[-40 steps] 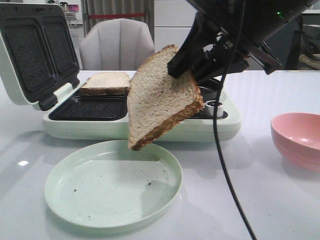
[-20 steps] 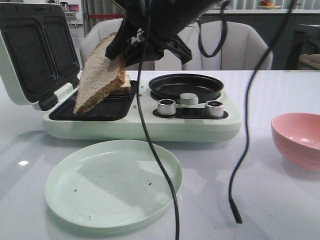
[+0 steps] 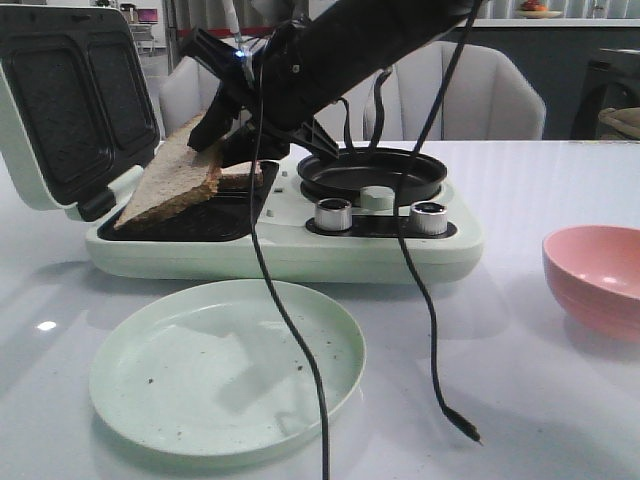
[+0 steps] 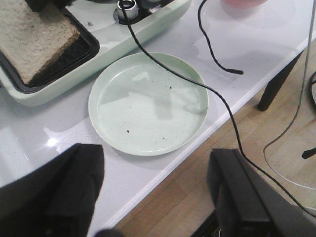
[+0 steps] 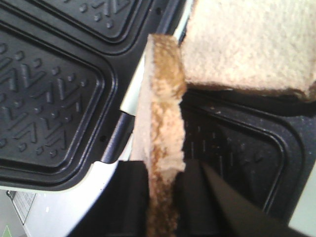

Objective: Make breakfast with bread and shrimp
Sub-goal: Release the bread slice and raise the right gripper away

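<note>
Gripping 1 tilted bread slice (image 3: 170, 185), the right tool (image 3: 232, 140) is clamped over the sandwich maker's (image 3: 280, 250) front well; left tool (image 4: 153, 197) gapes, holding nothing.

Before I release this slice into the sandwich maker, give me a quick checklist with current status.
1. Right end effector grips the slice: ok, jaws clamped on its edge.
2. Near tray free to take it: ok, the dark plate shows under the slice.
3. Slice lying flat: not ok, tilted, low corner at the tray's left end.
4. Lid open and out of the way: ok.
5. Second slice in the far tray: ok.
6. Left end effector clear of the work: ok, open short of the plate.
</note>
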